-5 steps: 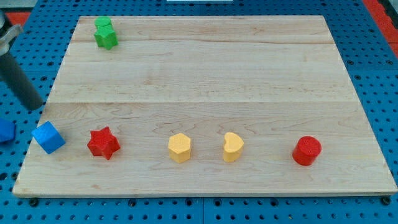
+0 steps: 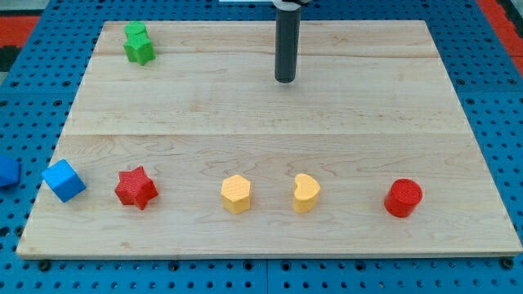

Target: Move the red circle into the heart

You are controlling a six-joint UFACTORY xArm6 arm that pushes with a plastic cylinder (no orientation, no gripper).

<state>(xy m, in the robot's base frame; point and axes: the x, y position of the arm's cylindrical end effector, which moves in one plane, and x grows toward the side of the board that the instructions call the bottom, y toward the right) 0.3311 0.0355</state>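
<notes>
The red circle (image 2: 403, 198) lies near the board's bottom right. The yellow heart (image 2: 306, 193) lies to its left, with a clear gap between them. My tip (image 2: 284, 80) is in the upper middle of the board, far above both blocks and touching none. The rod stands upright, coming down from the view's top.
A yellow hexagon (image 2: 236, 193) lies left of the heart. A red star (image 2: 136, 188) and a blue cube (image 2: 64, 180) sit at the bottom left. Two green blocks (image 2: 137, 43) sit at the top left. Another blue block (image 2: 7, 171) lies off the board at the left edge.
The rod has moved from the view's left edge, off the board, to the board's upper middle. No block has moved.
</notes>
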